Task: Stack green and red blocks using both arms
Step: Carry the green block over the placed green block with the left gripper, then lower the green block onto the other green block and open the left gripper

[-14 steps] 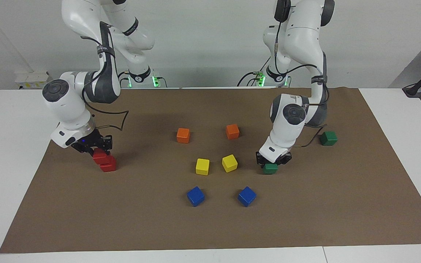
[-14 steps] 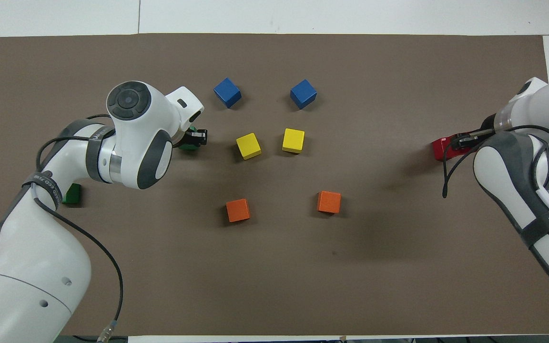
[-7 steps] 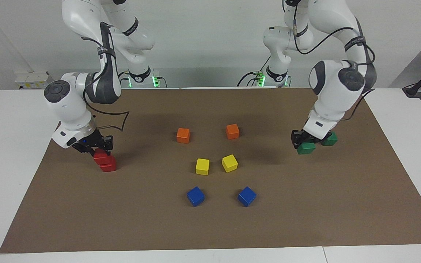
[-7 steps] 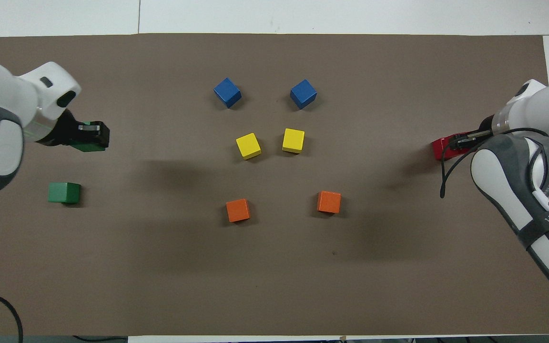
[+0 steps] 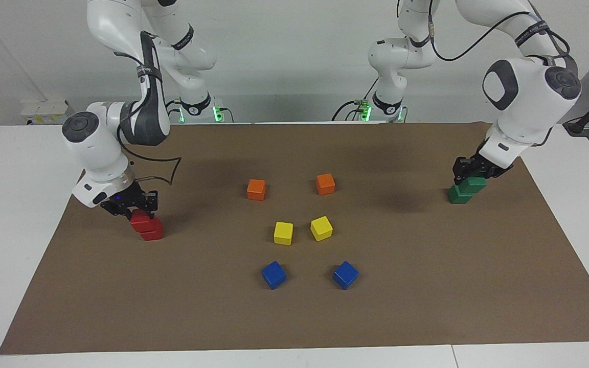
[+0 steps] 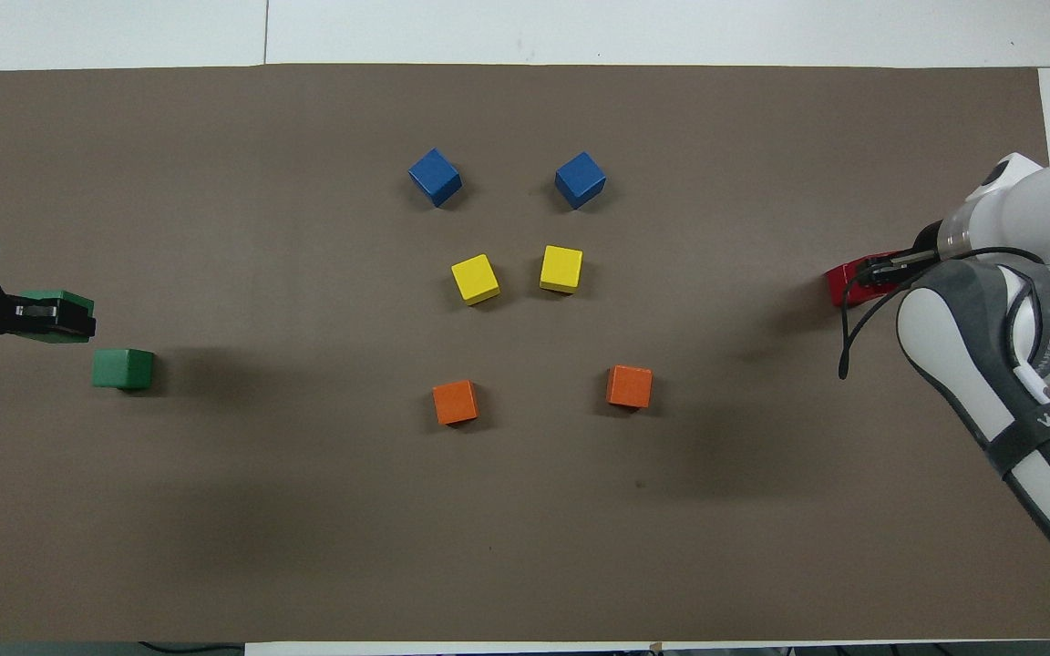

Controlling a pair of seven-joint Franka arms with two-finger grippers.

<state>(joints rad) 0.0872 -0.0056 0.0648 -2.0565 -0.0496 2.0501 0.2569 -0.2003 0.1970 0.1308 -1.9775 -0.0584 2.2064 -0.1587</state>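
My left gripper (image 5: 471, 175) is shut on a dark green block (image 5: 474, 184) and holds it in the air, just above and partly over the second green block (image 5: 458, 196), which lies on the mat at the left arm's end. In the overhead view the held block (image 6: 58, 301) shows beside the lying one (image 6: 122, 368), with the left gripper (image 6: 53, 315) on it. My right gripper (image 5: 138, 210) is shut on the upper red block (image 5: 142, 222), which it holds just above the lower red block (image 5: 152, 234) at the right arm's end. The overhead view shows only a red edge (image 6: 842, 282) by the right gripper (image 6: 880, 271).
A brown mat (image 5: 294, 317) covers the table. In the middle stand two orange cubes (image 5: 256, 189) (image 5: 325, 183), two yellow cubes (image 5: 283, 232) (image 5: 321, 228) and two blue cubes (image 5: 273, 274) (image 5: 345, 274).
My left gripper lifted a green block from beside the yellow cubes and carried it toward the left arm's end, over the second green block. The right gripper and red blocks barely moved.
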